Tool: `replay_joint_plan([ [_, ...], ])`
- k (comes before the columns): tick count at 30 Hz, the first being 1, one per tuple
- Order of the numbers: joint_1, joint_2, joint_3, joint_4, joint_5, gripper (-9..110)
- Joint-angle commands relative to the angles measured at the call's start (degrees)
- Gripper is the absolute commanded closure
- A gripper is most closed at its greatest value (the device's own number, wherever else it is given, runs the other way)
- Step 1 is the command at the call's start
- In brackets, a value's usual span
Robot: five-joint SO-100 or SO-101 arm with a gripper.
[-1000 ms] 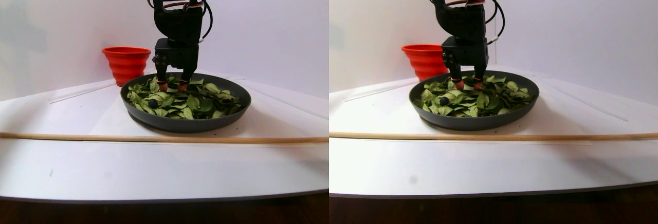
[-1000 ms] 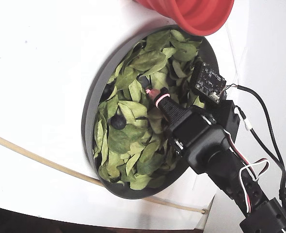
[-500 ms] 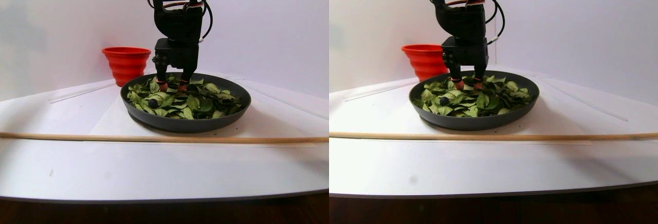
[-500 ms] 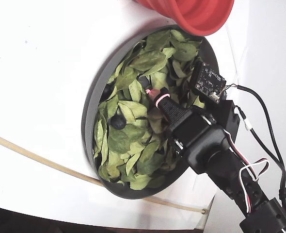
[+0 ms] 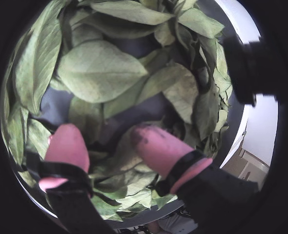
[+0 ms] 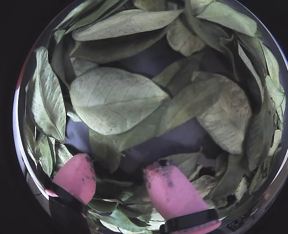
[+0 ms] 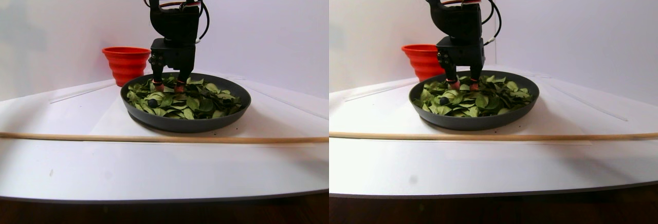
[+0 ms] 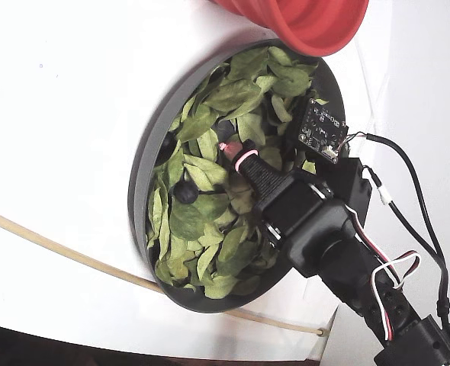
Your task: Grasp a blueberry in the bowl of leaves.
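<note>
The dark grey bowl (image 7: 185, 125) holds several green leaves (image 6: 114, 100). A blueberry (image 8: 185, 192) lies on the leaves near the bowl's left rim (image 8: 145, 152) in the fixed view. It also shows in the stereo pair view (image 7: 152, 102), in front and to the left of my gripper (image 7: 167, 86). My gripper (image 5: 104, 131) is open, its pink fingertips (image 6: 168, 190) down among the leaves with only leaves between them (image 6: 118, 165). No berry shows in either wrist view.
A red ribbed cup (image 7: 125, 62) stands behind the bowl at its left; in the fixed view it (image 8: 309, 19) is at the top. A thin wooden stick (image 7: 154, 138) lies across the white table in front of the bowl.
</note>
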Motion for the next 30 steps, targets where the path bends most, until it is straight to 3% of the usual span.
replay_joint_plan([
  [1, -0.1, 7.4, -0.2, 0.6, 0.0, 82],
  [30, -2.3, 16.4, 5.2, 9.0, 0.2, 82],
])
